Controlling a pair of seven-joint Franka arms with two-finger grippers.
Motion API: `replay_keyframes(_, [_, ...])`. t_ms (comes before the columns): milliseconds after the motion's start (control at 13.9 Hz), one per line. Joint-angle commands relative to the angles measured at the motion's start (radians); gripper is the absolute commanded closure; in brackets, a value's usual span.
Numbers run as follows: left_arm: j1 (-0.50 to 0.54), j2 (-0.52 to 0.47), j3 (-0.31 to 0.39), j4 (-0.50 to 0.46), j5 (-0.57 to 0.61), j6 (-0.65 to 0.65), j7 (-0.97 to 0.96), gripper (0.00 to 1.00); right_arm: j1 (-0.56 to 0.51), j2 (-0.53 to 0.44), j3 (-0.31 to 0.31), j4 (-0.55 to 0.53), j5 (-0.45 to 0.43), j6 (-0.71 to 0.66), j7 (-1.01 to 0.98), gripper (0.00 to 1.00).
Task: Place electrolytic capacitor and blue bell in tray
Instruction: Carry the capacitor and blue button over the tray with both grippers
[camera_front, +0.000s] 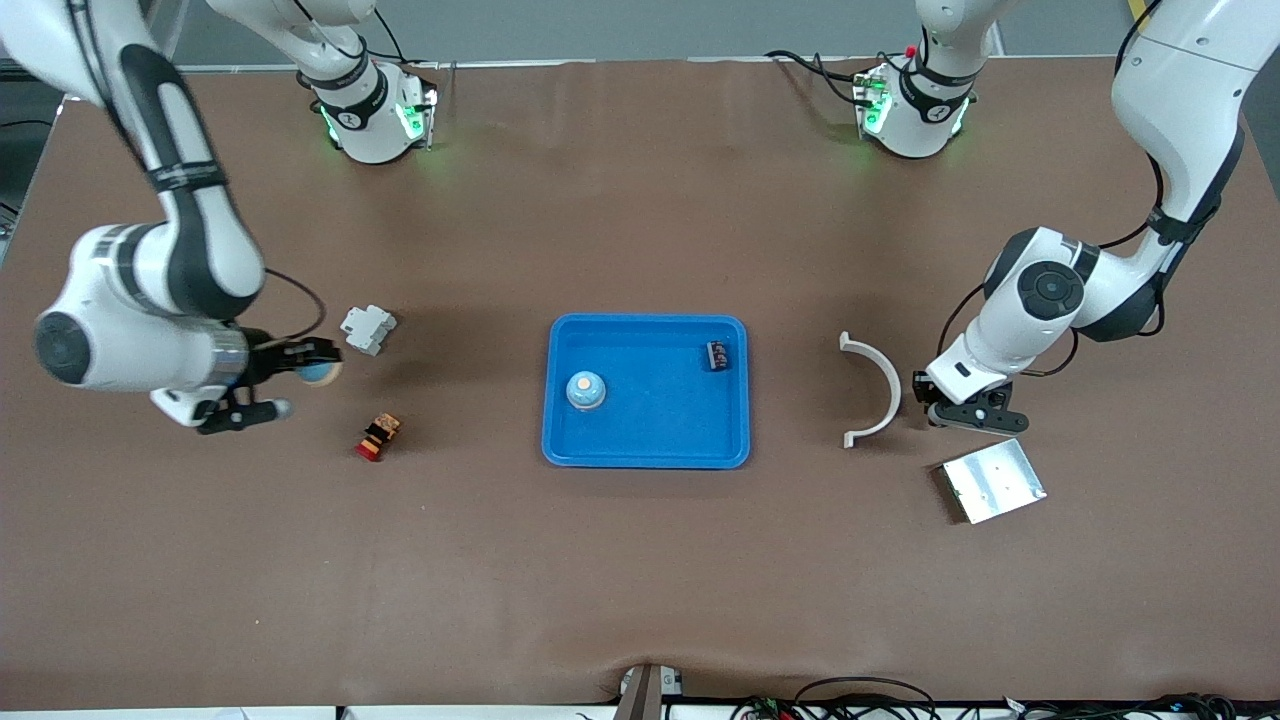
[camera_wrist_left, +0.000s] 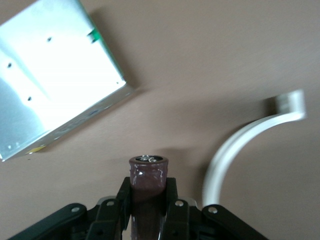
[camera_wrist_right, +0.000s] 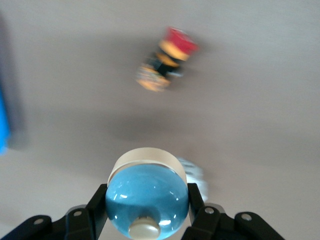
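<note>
The round, shiny blue bell (camera_wrist_right: 147, 197) sits squeezed between the right gripper (camera_wrist_right: 146, 210) fingers, and the smooth brown capacitor (camera_wrist_left: 148, 182) stands pinched between the left gripper (camera_wrist_left: 148, 207) fingers. Both look lifted off the worktop (camera_front: 640, 580), probably ready to carry to the flat blue plastic tray (camera_front: 650, 455) between them.
</note>
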Motion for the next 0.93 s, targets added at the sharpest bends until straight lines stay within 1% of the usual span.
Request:
replay_keyframes(0, [0.007,-0.020,-0.087,0.054,-0.035,-0.104,-0.096,1.00,0.267,0.044,-0.022,0.082,-0.006,0.046,0.285,1.00])
replay_keyframes(72, [0.002,-0.013,-0.113,0.069,-0.043,-0.120,-0.143,1.00,0.333,0.088,-0.024,0.122,-0.009,0.076,0.363,1.00])
replay_keyframes(144, [-0.009,-0.009,-0.132,0.086,-0.052,-0.126,-0.188,1.00,0.376,0.137,-0.021,0.159,-0.006,0.104,0.432,1.00])
replay_keyframes(216, [-0.034,0.002,-0.143,0.101,-0.062,-0.132,-0.232,1.00,0.425,0.174,-0.023,0.200,-0.004,0.122,0.510,1.00])
replay_keyframes(359, [-0.117,0.029,-0.141,0.147,-0.066,-0.158,-0.335,1.00,0.478,0.237,-0.021,0.280,0.007,0.127,0.629,1.00])
replay_keyframes(431, [-0.156,0.048,-0.141,0.179,-0.066,-0.179,-0.380,1.00,0.496,0.254,-0.021,0.300,0.007,0.132,0.661,1.00])
replay_keyframes(575, [-0.225,0.085,-0.140,0.238,-0.066,-0.221,-0.459,1.00,0.507,0.291,-0.019,0.316,0.020,0.184,0.724,1.00])
replay_keyframes(862, [-0.349,0.164,-0.121,0.324,-0.063,-0.243,-0.564,1.00,0.523,0.340,-0.018,0.313,0.022,0.230,0.737,1.00])
